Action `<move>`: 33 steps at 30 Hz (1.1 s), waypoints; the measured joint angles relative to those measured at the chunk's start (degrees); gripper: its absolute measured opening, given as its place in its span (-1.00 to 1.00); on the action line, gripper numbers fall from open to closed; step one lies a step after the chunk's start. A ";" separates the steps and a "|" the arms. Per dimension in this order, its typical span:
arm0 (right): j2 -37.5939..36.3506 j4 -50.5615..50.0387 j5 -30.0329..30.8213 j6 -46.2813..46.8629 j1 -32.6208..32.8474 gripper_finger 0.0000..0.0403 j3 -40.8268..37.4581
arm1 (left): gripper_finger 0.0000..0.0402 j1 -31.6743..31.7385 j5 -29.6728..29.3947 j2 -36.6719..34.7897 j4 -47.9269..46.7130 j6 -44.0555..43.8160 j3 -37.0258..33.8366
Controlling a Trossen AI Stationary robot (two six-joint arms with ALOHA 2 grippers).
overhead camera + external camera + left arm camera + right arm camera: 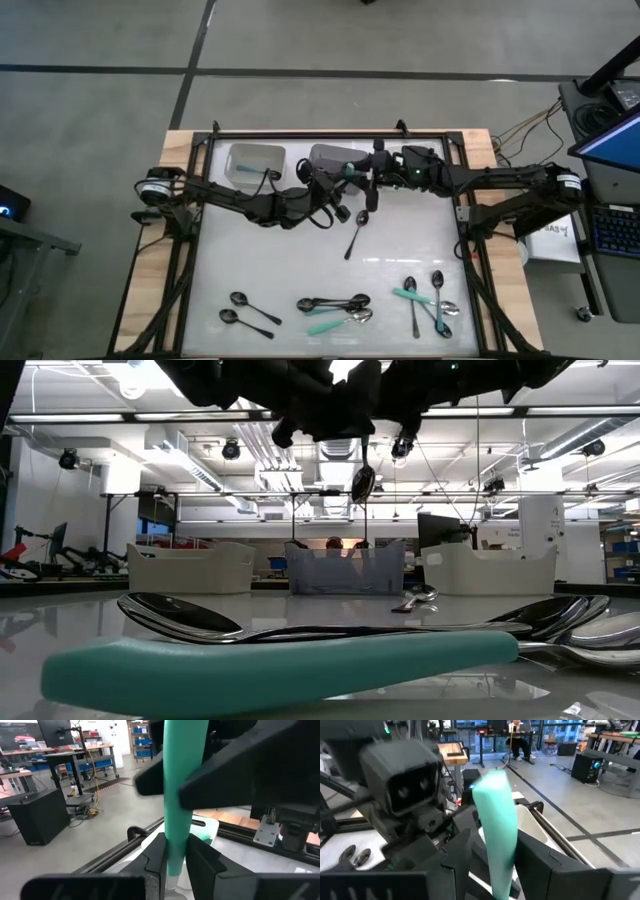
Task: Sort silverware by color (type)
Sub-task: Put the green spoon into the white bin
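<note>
Left tool (175, 862) clamped on teal-handled spoon (176, 795); right tool (492, 855) fingers straddle same handle, slightly apart.

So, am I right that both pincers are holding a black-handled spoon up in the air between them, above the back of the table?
Not quite: the handle is teal, not black. The left wrist view shows the left pincer shut on the teal handle, and the right pincer has its fingers around the same spoon. The rest holds: the spoon hangs clear above the back of the table.
</note>
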 joint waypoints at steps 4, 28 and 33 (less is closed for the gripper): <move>2.42 0.98 0.02 -0.46 0.00 -0.37 0.63 | -0.80 0.00 0.00 0.00 0.27 0.00 0.00; 2.89 0.26 0.27 -3.06 -0.07 -0.87 1.29 | -0.73 -0.05 -0.64 0.00 -0.66 -2.48 -0.07; 1.86 -7.28 4.58 -5.37 -0.75 -0.88 2.09 | -0.58 0.06 -0.99 0.00 -1.19 -3.79 -0.09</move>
